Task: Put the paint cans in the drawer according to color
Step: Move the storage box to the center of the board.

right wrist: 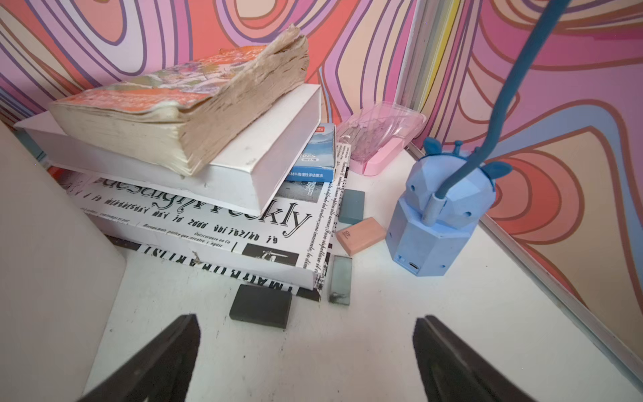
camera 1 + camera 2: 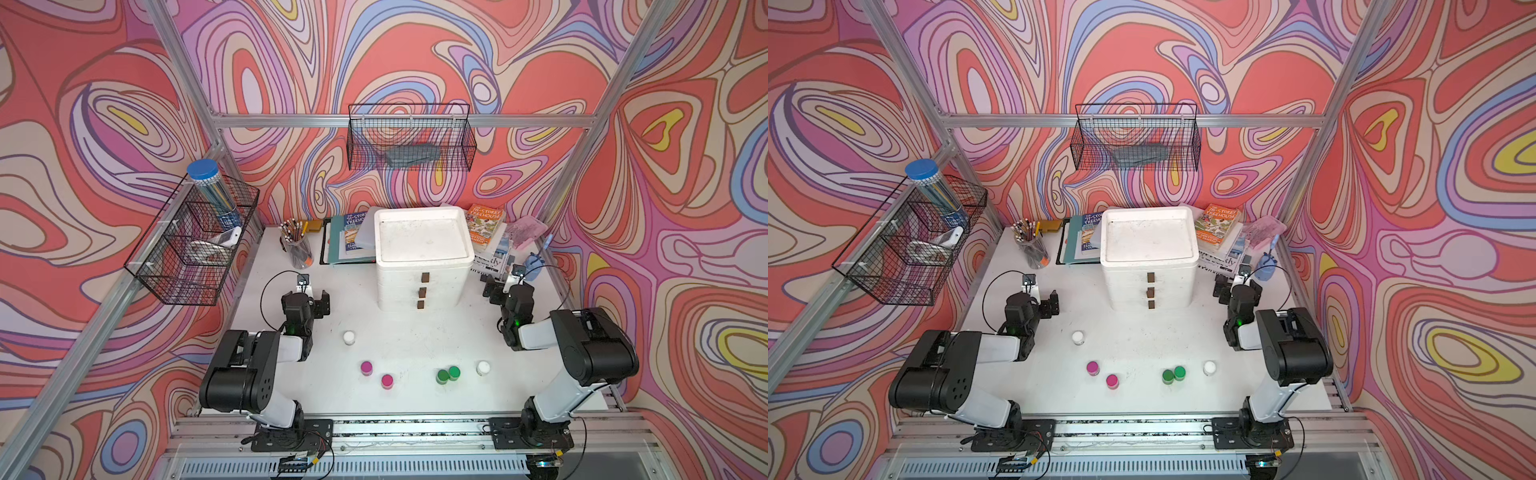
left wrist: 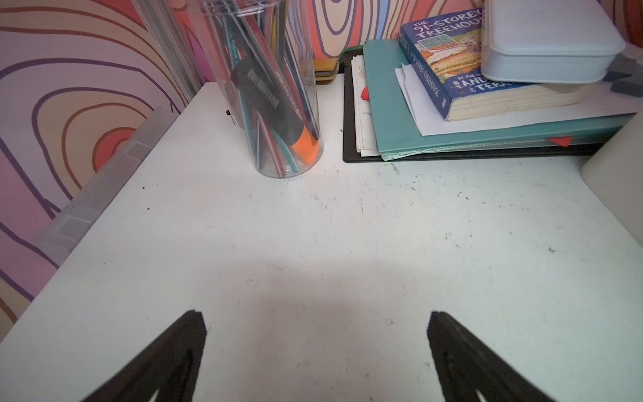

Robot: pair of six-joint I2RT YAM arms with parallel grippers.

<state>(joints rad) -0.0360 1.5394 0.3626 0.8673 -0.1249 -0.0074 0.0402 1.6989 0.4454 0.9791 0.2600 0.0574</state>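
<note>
Six paint cans stand on the white table in both top views: a white one (image 2: pixel 349 336), two magenta (image 2: pixel 366 367) (image 2: pixel 387 380), two green touching each other (image 2: pixel 442 376) (image 2: pixel 454 372), and another white (image 2: pixel 483 368). The white drawer unit (image 2: pixel 422 286) sits behind them, its three brown-handled drawers shut. My left gripper (image 2: pixel 311 297) (image 3: pixel 316 315) hovers left of the unit, open and empty. My right gripper (image 2: pixel 505 287) (image 1: pixel 306 319) hovers right of the unit, open and empty. No can shows in either wrist view.
A clear pencil cup (image 3: pixel 275 104) and a stack of books (image 3: pixel 452 104) lie ahead of the left gripper. Books (image 1: pixel 195 174), several erasers (image 1: pixel 261 306) and a blue lamp (image 1: pixel 435 215) lie ahead of the right. Wire baskets (image 2: pixel 191 245) (image 2: pixel 409 139) hang on the walls.
</note>
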